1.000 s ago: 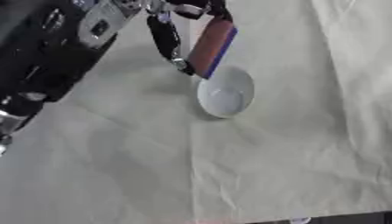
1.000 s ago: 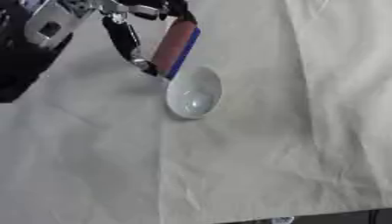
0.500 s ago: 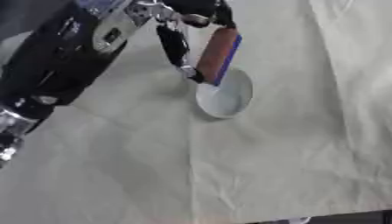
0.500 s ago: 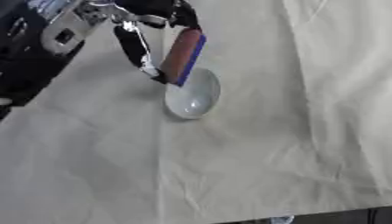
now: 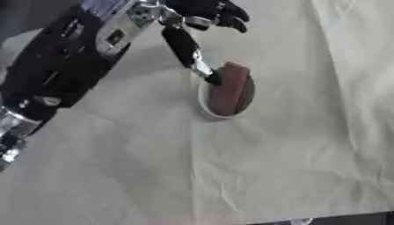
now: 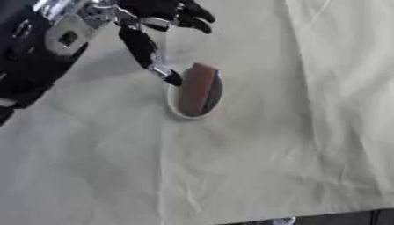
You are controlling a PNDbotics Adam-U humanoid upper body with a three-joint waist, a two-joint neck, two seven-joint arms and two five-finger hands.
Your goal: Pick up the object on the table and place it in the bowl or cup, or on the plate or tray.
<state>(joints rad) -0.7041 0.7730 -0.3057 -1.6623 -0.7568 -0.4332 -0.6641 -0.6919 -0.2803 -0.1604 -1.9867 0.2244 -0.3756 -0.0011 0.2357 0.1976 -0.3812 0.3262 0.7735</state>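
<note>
Object: reddish-brown flat block point(image 5: 229, 89), lying in the white bowl point(image 5: 205, 105), its upper end over the bowl's far rim.
Bowl: upright on the cloth-covered counter point(image 5: 292, 145).
Left robot hand point(image 5: 202, 13): above the bowl, fingers spread, holding nothing; thumb tip beside the block's left edge.
Right robot hand: unseen.

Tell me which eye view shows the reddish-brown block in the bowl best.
The left eye view, by a little: the reddish-brown block sits right of the picture's middle, lying across the white bowl, with the left hand open above it. The right eye view shows the same block and bowl, shifted leftward, no extra detail.
</note>
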